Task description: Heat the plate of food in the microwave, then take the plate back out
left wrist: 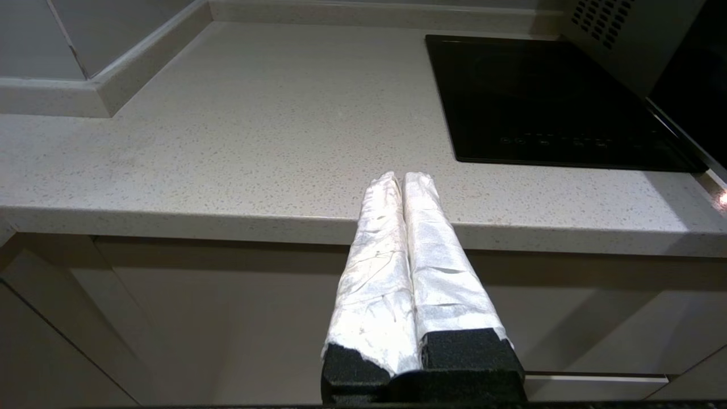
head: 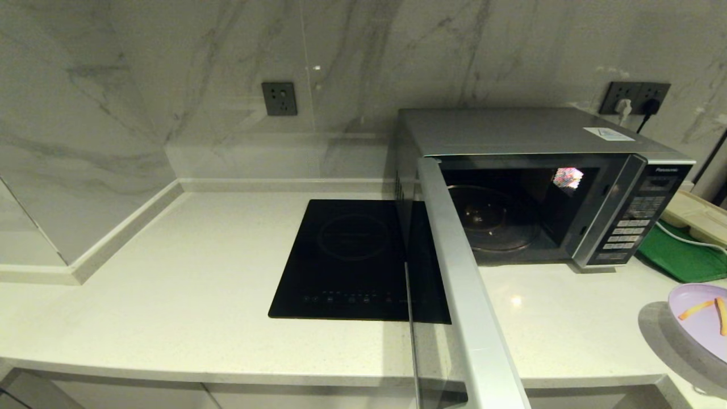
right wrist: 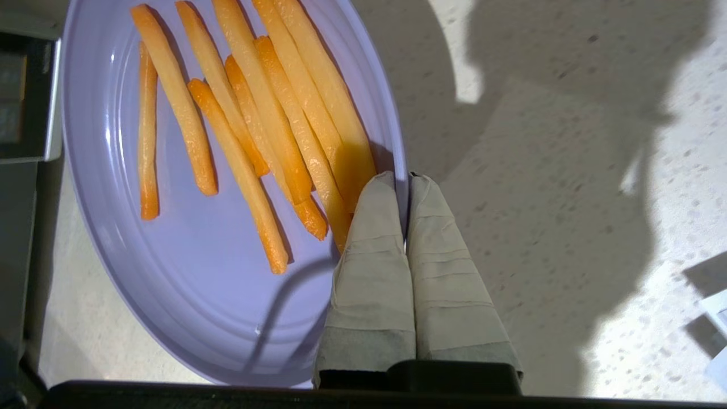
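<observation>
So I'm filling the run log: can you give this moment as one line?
right claw: shut on plate of food rim, above counter | microwave: door open, cavity empty | left claw: shut, parked

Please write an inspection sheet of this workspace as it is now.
Surface: pale speckled counter, black induction hob set in it.
Job's things: microwave door open, cavity without plate; plate of food held above the counter at far right.
Clutter: green tray beside the microwave.
Grippers: right pincer shut on the plate rim; left pincer shut, parked at the counter edge.
Cables: white cord over the tray; two wall plugs.
Surroundings: marble walls.
</observation>
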{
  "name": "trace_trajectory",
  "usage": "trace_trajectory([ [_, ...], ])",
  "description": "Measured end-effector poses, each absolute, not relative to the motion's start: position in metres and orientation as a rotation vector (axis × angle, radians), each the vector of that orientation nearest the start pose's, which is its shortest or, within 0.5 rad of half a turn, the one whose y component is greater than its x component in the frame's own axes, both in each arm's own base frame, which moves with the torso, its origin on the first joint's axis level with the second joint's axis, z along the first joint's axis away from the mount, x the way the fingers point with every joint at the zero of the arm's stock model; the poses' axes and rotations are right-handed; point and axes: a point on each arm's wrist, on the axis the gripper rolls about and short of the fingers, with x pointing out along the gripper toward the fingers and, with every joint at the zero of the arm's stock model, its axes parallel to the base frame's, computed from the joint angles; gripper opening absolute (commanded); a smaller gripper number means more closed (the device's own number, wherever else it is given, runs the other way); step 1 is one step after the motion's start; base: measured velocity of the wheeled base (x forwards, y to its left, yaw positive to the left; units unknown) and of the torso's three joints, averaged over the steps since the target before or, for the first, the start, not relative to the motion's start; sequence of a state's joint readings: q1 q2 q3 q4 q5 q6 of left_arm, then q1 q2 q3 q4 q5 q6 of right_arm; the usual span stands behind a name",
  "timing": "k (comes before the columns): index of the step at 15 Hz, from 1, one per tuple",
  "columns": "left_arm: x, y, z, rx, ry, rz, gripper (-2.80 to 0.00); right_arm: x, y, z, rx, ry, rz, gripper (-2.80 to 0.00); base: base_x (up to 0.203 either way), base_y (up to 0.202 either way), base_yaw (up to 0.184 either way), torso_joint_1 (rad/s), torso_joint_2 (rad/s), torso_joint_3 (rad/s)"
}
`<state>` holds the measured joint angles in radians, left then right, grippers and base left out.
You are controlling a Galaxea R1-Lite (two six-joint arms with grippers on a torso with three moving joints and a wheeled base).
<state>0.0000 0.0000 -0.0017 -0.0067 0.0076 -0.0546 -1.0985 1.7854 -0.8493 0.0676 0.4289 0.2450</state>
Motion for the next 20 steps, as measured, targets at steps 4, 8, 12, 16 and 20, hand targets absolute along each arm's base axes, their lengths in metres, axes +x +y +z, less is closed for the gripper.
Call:
trace_trajectory([
  [4,-0.023,0.000,0.077,-0.055,-0.009,0.007,-2.80,0.135,-0.267,0.094,0.937,0.679,-0.728,-2.80,0.000,0.000,0.000,0.000,0.00,0.000],
  [8,-0.023,0.000,0.077,-0.055,-0.009,0.007,-2.80,0.134,-0.278,0.073,0.950,0.699,-0.737,-2.80,0.000,0.000,0.000,0.000,0.00,0.000],
  [12,-0.023,0.000,0.077,-0.055,-0.009,0.007,-2.80,0.135,-0.280,0.062,0.960,0.722,-0.728,-2.80,0.000,0.000,0.000,0.000,0.00,0.000],
  [16,-0.023,0.000,0.077,-0.055,-0.009,0.007,-2.80,0.135,-0.280,0.056,0.974,0.737,-0.727,0.00,0.000,0.000,0.000,0.000,0.00,0.000],
  [20,-0.023,0.000,0.077,-0.055,-0.008,0.007,-2.80,0.135,-0.279,0.061,0.965,0.723,-0.722,0.00,0.000,0.000,0.000,0.000,0.00,0.000],
])
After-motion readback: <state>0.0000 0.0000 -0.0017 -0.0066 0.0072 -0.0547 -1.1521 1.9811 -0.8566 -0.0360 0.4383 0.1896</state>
